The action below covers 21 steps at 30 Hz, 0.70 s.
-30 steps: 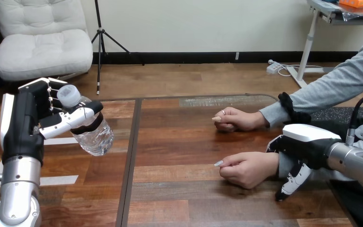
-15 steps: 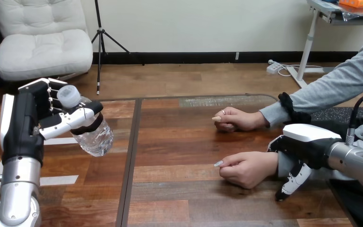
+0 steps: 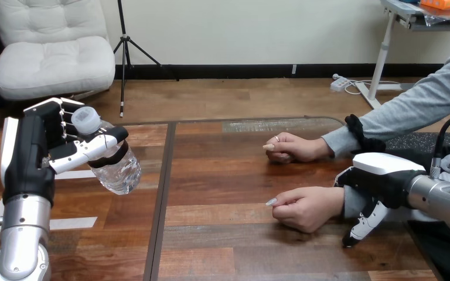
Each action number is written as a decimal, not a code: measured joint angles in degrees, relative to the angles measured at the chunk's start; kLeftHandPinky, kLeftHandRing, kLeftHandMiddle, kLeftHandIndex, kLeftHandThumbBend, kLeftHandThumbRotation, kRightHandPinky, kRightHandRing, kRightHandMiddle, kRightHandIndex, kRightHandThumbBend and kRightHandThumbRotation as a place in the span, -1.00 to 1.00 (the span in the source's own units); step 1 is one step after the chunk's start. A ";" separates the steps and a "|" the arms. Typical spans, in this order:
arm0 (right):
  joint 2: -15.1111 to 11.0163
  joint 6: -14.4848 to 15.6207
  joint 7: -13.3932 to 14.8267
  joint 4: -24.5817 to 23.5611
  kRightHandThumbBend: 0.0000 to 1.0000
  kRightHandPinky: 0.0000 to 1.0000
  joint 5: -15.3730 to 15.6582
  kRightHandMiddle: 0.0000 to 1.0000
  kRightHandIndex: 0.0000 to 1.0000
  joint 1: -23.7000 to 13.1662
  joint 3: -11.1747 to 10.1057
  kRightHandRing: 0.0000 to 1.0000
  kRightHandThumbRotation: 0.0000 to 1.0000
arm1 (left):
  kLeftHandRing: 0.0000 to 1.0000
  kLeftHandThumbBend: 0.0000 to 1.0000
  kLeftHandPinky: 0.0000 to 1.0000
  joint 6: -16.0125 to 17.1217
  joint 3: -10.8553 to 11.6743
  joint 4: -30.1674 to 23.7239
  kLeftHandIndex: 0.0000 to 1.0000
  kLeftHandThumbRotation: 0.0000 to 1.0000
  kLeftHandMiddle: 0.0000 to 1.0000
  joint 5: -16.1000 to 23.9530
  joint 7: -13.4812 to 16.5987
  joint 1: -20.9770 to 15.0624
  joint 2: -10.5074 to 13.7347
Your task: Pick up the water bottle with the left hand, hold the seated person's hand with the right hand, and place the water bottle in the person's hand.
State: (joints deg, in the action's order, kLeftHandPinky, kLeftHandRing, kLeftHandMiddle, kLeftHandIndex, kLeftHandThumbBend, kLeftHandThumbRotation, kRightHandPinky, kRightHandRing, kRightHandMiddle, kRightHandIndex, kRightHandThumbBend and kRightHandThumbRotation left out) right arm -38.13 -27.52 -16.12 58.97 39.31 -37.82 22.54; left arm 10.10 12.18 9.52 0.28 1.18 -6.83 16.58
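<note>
In the head view, the left robot hand is raised above the left part of the counter, its fingers and thumb curled round the water bottle, which it holds clear of the surface. The bottle is tilted, its white cap up and to the far left against the fingers and its clear body slanting down to the right. At the right, the person's near hand rests on the counter as a loose fist, and the person's far hand lies behind it, apart from it. The right robot hand lies over the wrist of the near hand; whether it grips the wrist cannot be told. The bottle is well apart from both of the person's hands
</note>
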 measured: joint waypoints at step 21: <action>-0.53 1.20 0.02 0.43 0.99 0.13 0.16 0.34 0.33 -0.38 0.12 0.25 -0.56 | -0.27 0.48 -0.37 0.00 0.00 -0.03 -0.20 -1.00 -0.19 0.00 0.00 0.00 0.00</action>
State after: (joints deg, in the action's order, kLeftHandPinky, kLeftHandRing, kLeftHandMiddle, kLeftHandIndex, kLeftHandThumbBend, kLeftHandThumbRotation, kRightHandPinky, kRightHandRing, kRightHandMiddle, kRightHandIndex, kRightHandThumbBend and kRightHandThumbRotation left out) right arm -38.65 -26.33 -16.11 59.41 39.47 -38.20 22.66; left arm 10.10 12.18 9.49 0.29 1.17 -6.83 16.58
